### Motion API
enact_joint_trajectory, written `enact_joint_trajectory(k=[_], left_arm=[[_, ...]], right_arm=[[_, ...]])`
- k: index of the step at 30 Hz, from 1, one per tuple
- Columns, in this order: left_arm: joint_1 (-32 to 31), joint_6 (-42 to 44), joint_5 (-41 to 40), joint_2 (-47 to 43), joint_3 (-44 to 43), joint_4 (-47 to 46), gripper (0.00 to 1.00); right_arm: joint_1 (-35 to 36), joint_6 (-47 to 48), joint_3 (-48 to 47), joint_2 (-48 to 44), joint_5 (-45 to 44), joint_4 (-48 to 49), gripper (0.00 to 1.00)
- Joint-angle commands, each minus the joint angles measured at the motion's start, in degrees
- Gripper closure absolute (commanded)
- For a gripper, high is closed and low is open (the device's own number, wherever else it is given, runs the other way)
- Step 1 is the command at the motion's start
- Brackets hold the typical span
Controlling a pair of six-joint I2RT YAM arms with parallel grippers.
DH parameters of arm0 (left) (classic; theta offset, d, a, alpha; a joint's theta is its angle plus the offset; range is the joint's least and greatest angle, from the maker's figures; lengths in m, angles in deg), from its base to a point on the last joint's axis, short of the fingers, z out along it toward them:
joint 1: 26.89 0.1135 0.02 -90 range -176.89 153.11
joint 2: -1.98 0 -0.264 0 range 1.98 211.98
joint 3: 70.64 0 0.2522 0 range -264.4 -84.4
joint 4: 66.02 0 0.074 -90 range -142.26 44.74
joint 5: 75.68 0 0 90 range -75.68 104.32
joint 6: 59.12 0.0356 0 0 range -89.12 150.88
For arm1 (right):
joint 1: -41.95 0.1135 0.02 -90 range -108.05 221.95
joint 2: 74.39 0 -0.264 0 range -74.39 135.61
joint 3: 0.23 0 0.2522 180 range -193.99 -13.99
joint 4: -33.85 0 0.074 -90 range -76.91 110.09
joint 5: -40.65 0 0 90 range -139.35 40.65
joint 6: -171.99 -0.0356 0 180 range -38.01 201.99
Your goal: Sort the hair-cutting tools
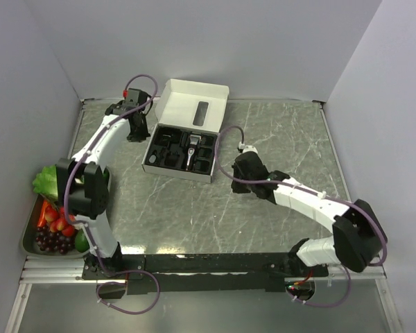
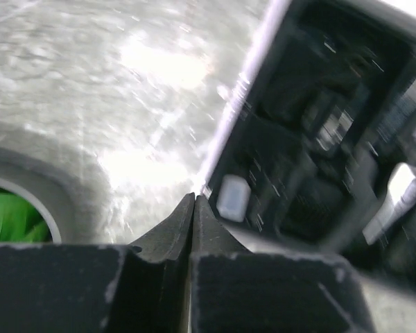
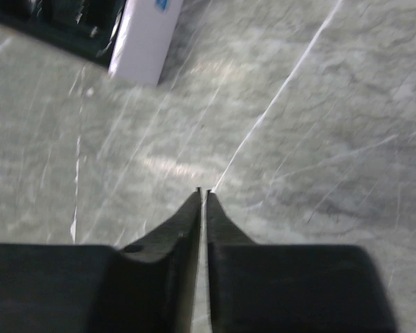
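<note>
Left arm (image 1: pixel 100 149): white shells, black joint housings; left purple cable (image 1: pixel 143 75) loops at 12 o'clock end. Right arm (image 1: pixel 312 201): white-black build, right purple cable (image 1: pixel 230 127). Left gripper (image 2: pixel 194 198), right gripper (image 3: pixel 203 192): matte black tapered fingers, chipped pale edges. Black base rail (image 1: pixel 208 263) at 6 o'clock.

Black-and-silver clipper (image 1: pixel 191 151) flat in box (image 1: pixel 180 175)

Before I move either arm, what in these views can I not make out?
- Left wrist view: blur smears the insert; what sits in its pockets cannot be told apart.
- Top view: the pockets around the clipper are too small and dark to tell what they hold.
- Right wrist view: the top edge cuts off the box; its contents are out of sight.
</note>
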Motion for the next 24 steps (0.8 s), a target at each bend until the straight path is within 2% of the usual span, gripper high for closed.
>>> enact_joint_trajectory(k=[1,7,15,21,24], left_arm=[[1.8,-3.3,-4.1,5.3,-3.6,-2.1,0.99],[2.9,-3.1,-3.6,13.2,-7.4,-3.1,0.99],[4.0,-3.3,0.4,16.9,-4.3,-7.1,0.99],[4.0,-3.8,4.6,15.1,2.5,-10.5,0.99],[4.0,-4.3,8.2,13.0,9.1,-13.6,0.99]], right_arm=[[-2.5,-1.4,-4.5,4.4,-0.4,2.8,1.0],[-5.9,-1.4,-7.8,12.8,1.2,6.0,1.0],[-8.2,0.8,-11.7,21.2,3.1,12.1,1.0],[-8.2,2.9,-17.8,29.7,8.3,13.3,1.0],[-8.2,4.5,-20.5,33.1,10.0,12.6,1.0]])
